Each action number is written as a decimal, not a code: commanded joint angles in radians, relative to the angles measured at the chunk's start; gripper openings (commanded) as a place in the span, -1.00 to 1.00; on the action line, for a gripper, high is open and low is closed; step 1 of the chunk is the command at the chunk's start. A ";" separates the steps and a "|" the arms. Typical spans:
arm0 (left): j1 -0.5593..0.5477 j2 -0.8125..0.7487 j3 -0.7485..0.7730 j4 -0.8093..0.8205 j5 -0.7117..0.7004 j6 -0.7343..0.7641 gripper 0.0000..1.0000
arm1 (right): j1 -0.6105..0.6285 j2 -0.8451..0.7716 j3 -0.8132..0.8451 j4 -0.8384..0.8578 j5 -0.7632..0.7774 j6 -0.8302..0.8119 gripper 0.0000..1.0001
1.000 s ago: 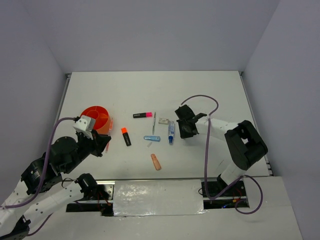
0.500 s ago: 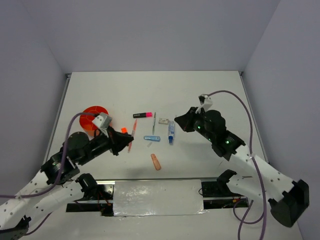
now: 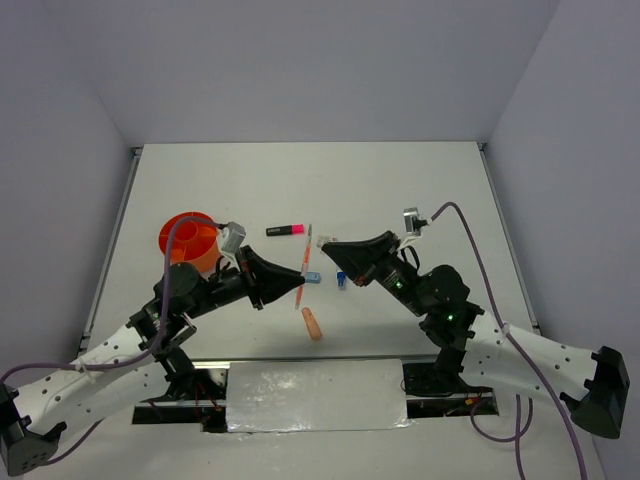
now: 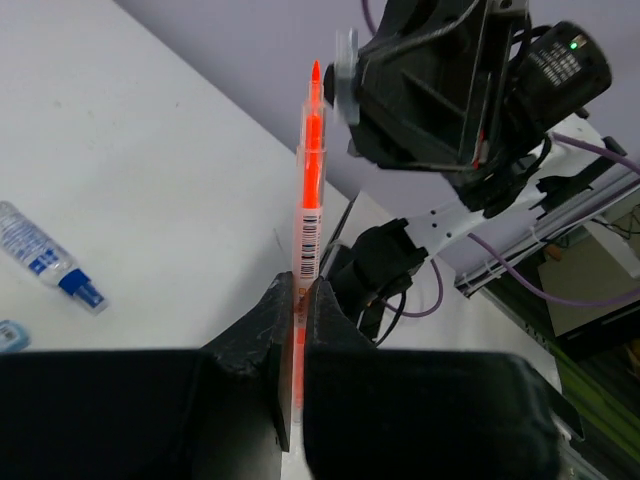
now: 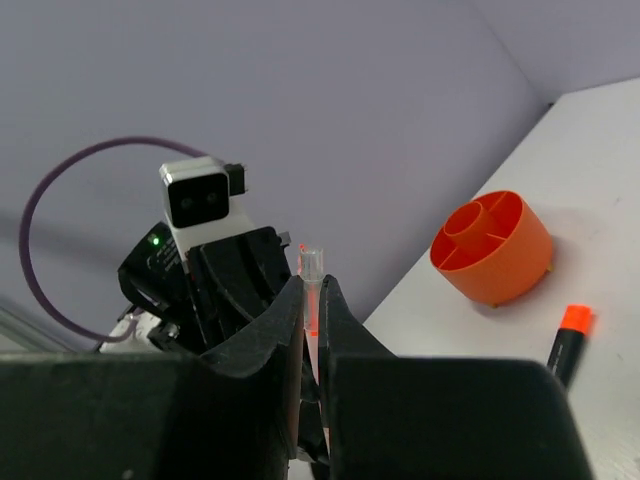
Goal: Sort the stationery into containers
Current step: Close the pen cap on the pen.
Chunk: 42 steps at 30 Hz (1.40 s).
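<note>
My left gripper (image 3: 298,284) is shut on a thin orange pen (image 3: 304,268) and holds it above the table's middle; in the left wrist view the pen (image 4: 308,200) stands up from the shut jaws (image 4: 298,285). My right gripper (image 3: 325,243) faces it, shut on a clear pen cap (image 5: 311,262), which is close beside the pen's tip (image 4: 345,75). The round orange tub (image 3: 190,237) with its dividers stands at the left and also shows in the right wrist view (image 5: 492,250). A pink-capped highlighter (image 3: 285,230), a grey pen (image 3: 308,238) and a peach eraser (image 3: 313,323) lie on the table.
An orange-capped highlighter (image 5: 567,340) lies near the tub, hidden under my left arm in the top view. A blue-capped marker (image 4: 45,255) and a light blue item (image 3: 313,277) lie under the grippers. The white block is partly hidden.
Both arms swung in to the table's middle. The left gripper carried the orange pen there from beside the tub, and the right gripper came tip to tip with it.
</note>
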 commanded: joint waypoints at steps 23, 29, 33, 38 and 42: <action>-0.007 -0.052 -0.037 0.096 0.031 -0.025 -1.00 | 0.074 0.182 0.167 0.209 0.030 -0.188 -1.00; -0.007 -0.066 -0.031 0.069 0.014 -0.012 -1.00 | 0.074 0.187 0.152 0.203 0.028 -0.181 -1.00; -0.007 -0.064 -0.028 0.059 0.010 -0.008 -1.00 | 0.075 0.198 0.143 0.211 0.019 -0.168 -1.00; -0.007 -0.067 -0.026 0.053 0.005 -0.005 -1.00 | 0.074 0.210 0.137 0.206 0.025 -0.168 -1.00; -0.007 -0.070 -0.015 0.033 -0.006 0.006 -1.00 | 0.074 0.215 0.137 0.200 0.017 -0.167 -1.00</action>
